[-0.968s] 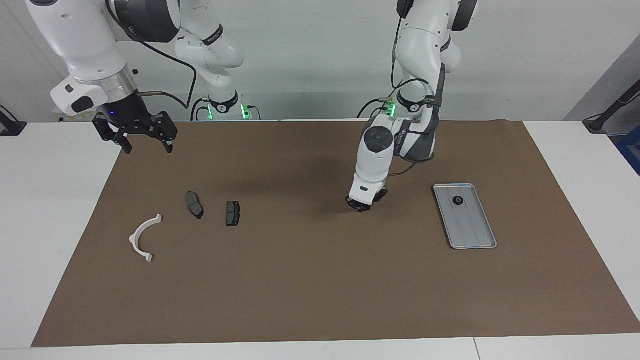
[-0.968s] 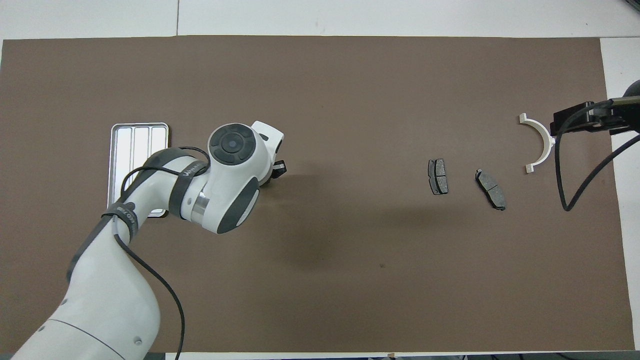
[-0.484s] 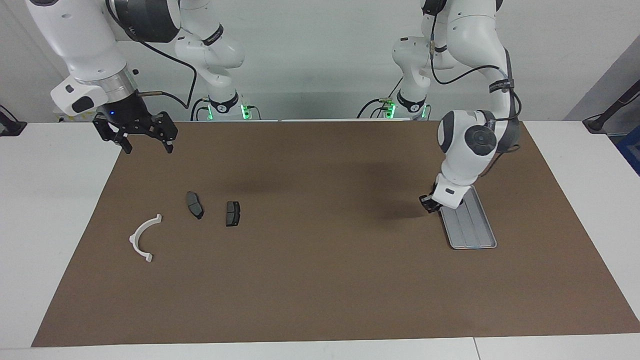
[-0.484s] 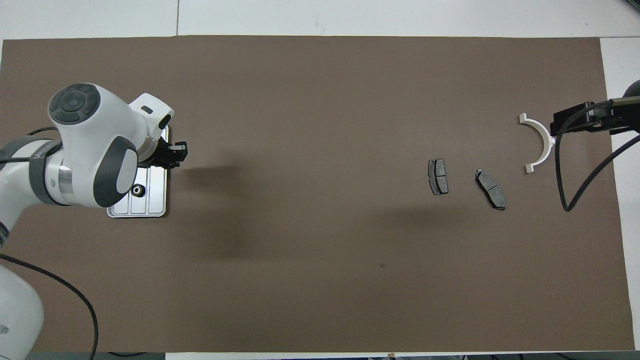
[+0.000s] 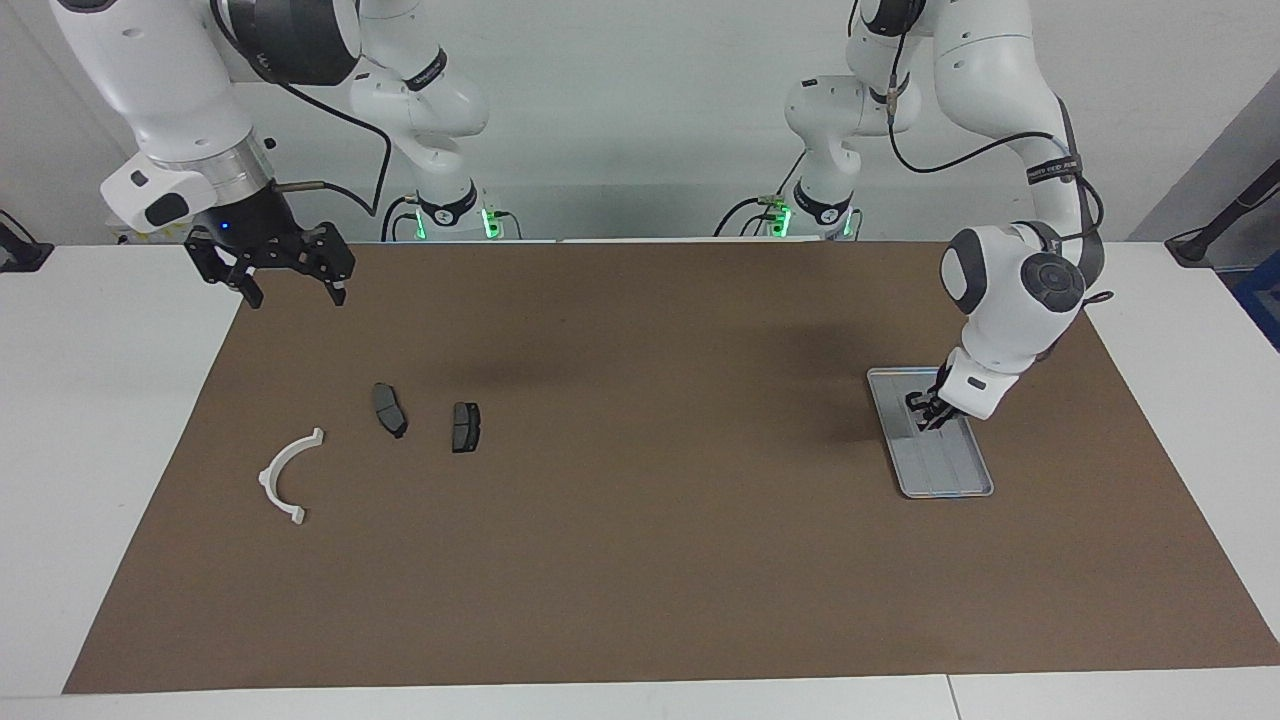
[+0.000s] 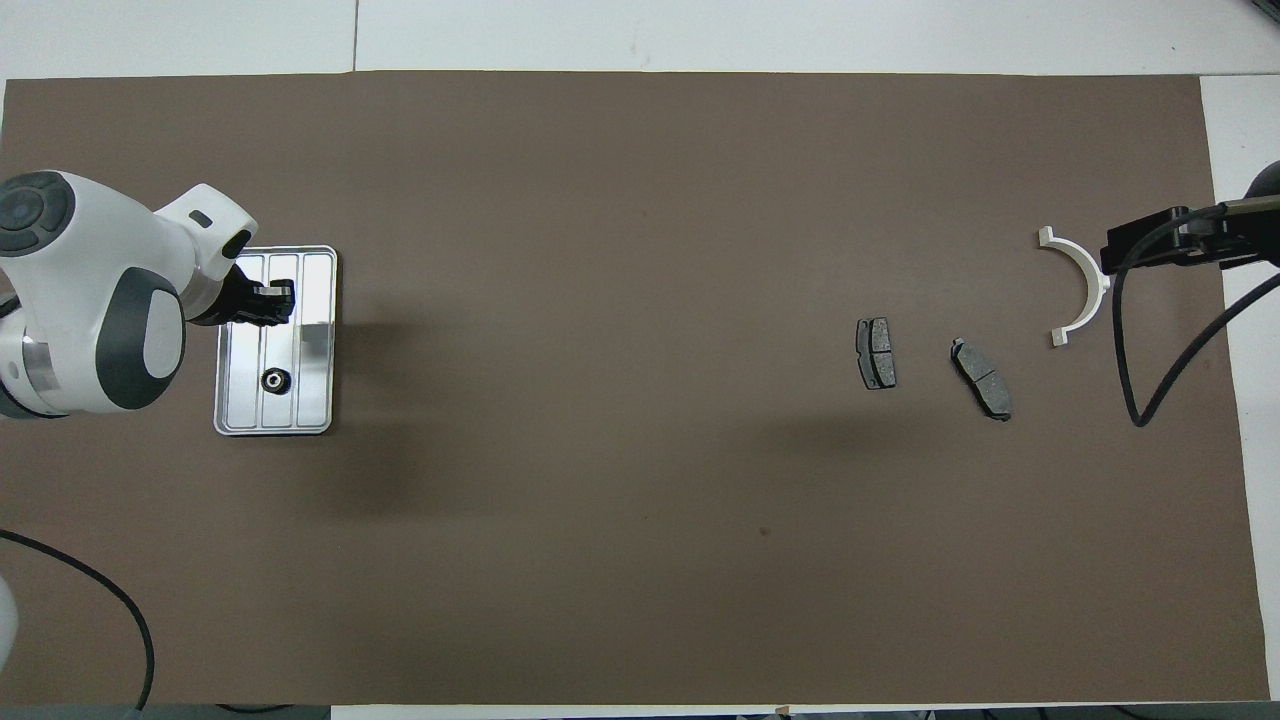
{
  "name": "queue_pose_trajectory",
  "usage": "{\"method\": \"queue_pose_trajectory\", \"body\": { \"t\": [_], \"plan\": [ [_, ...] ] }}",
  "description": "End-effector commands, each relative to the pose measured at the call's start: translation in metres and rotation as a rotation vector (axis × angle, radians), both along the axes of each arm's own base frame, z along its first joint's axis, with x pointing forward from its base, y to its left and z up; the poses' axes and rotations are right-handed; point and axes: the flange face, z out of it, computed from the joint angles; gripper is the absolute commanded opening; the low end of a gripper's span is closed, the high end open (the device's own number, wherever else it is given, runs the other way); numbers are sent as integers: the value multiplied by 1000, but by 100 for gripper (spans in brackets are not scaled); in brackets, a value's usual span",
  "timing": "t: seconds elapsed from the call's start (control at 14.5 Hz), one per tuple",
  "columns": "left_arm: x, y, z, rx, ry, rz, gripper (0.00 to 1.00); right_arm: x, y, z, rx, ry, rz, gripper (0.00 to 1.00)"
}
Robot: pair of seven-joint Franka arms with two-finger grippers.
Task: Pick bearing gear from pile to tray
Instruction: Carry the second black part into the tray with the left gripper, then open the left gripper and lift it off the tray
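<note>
My left gripper (image 5: 925,415) (image 6: 280,300) hangs shut low over the silver-grey tray (image 5: 945,492) (image 6: 275,430), with a small dark piece, seemingly a bearing gear, at its fingertips. Another bearing gear (image 6: 273,380) lies in the tray, nearer to the robots than the spot under the gripper; in the facing view the hand hides it. What is left of the pile, a white half-ring bracket (image 5: 268,470) (image 6: 1098,290) and two dark brake pads (image 5: 390,410) (image 5: 465,427), lies at the right arm's end. My right gripper (image 5: 295,290) (image 6: 1170,240) waits open, raised over the mat's corner there.
A brown mat (image 5: 640,560) covers most of the white table. The tray lies at the left arm's end of it. The right arm's black cable (image 6: 1135,400) loops over the mat beside the bracket. The two brake pads (image 6: 876,352) (image 6: 982,365) lie side by side.
My left arm has swung from the middle of the mat to the tray, its gripper shut throughout. The right arm and the pile have not moved.
</note>
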Motion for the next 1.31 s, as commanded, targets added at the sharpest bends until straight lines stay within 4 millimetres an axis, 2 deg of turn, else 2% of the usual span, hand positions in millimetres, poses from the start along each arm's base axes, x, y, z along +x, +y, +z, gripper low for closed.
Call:
{"method": "queue_pose_trajectory", "body": {
  "t": [0.0, 0.28, 0.62, 0.69, 0.76, 0.97, 1.04, 1.24],
  "plan": [
    [3, 11, -14, -3, -33, -13, 10, -5, 0, 0, 22, 8, 16, 100],
    [-1, 11, -33, -4, -55, -13, 10, -5, 1, 0, 19, 8, 18, 100],
    [-5, 10, -42, -10, -64, -9, 13, -6, 1, 0, 18, 12, 19, 100],
    [-7, 10, -43, -10, -67, -9, 16, -6, 1, 0, 15, 12, 21, 100],
    [-8, 10, -46, -10, -61, -11, 21, -6, 1, -1, 15, 19, 22, 100],
    [-8, 11, -45, -10, -61, -8, 84, -7, 2, -2, 13, 28, 22, 100],
    [-7, 11, -44, -10, -58, -8, 100, -7, 2, -2, 12, 28, 24, 100],
    [-2, 21, -23, -9, -69, 9, 100, -7, 4, -2, 12, 29, 27, 100]
  ]
}}
